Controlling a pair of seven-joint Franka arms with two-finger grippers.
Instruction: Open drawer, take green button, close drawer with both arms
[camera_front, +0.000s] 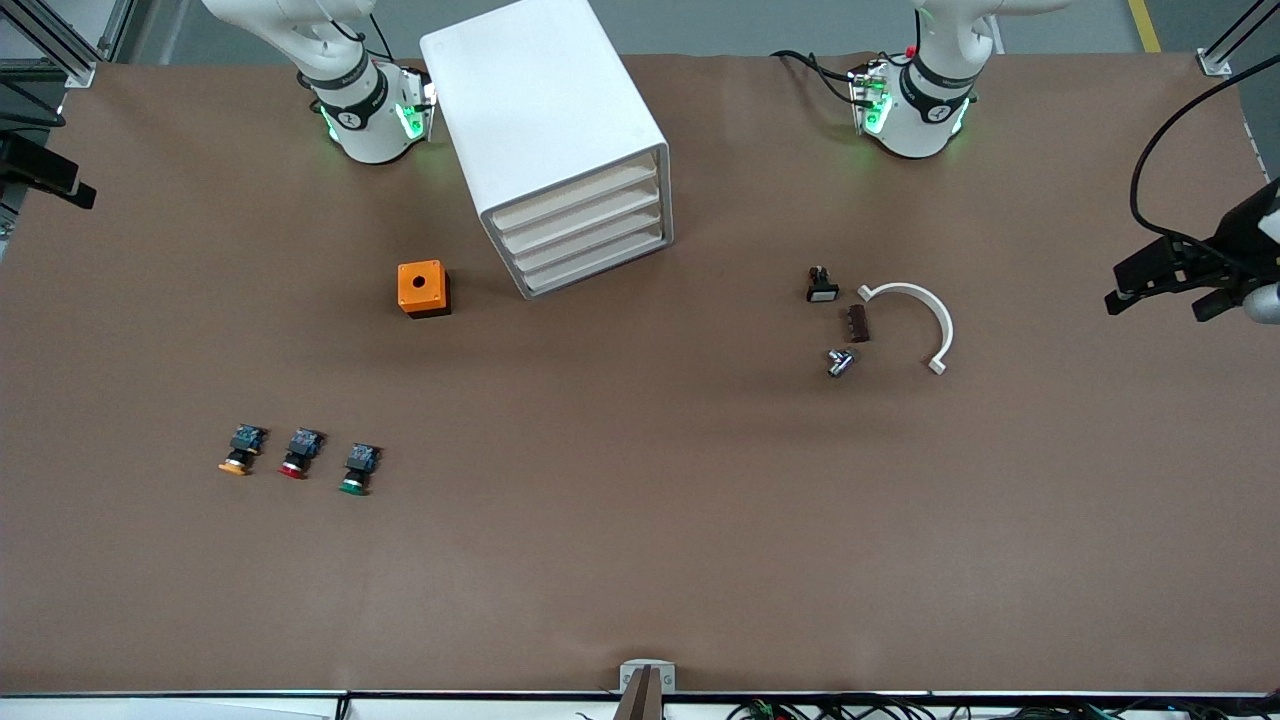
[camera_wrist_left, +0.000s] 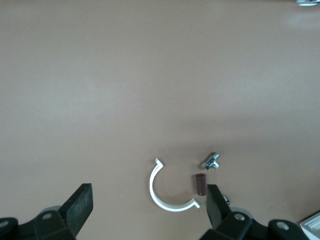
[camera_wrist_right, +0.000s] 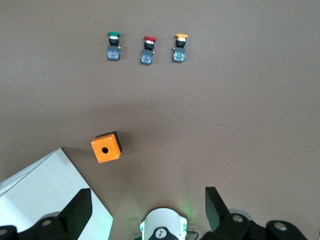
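The white cabinet stands near the robots' bases, and all four of its cream drawer fronts are pushed in, including the lowest drawer. The green-capped button lies on the bare table toward the right arm's end, nearer the front camera than the cabinet. It also shows in the right wrist view as the green button. My right gripper hangs high over its own base, open and holding nothing. My left gripper hangs high over the table beside a white clip, also open and holding nothing. Both grippers show in the front view.
An orange box with a hole sits beside the cabinet. A red-capped button and an orange-capped one lie beside the green one. Toward the left arm's end lie a white half-ring clip, a brown block, a metal screw and a small black part.
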